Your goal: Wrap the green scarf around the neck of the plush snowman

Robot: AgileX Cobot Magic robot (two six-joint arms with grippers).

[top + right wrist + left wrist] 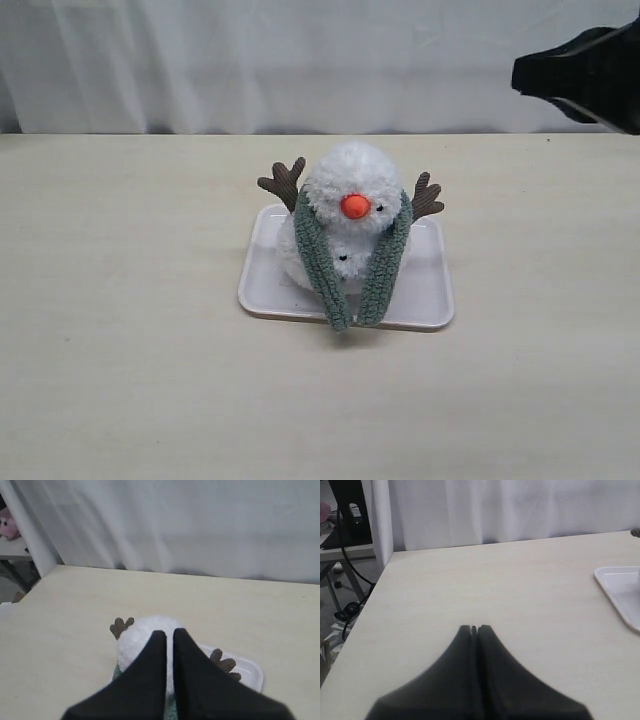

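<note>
The plush snowman point(348, 215) sits upright on a white tray point(430, 290) in the middle of the table. The green scarf point(318, 262) lies round the back of its neck, and both ends hang down the front, past the tray's front edge. My right gripper point(170, 632) hovers above and to the right of the snowman's head point(137, 637), with only a thin slit between its fingers and nothing in it. It shows as a dark shape point(585, 72) at the upper right of the exterior view. My left gripper point(474, 628) is shut and empty over bare table, away from the tray's corner point(620, 587).
A white curtain point(300, 60) hangs behind the table's far edge. In the left wrist view the table's side edge point(375, 587) drops off to cables and furniture beyond.
</note>
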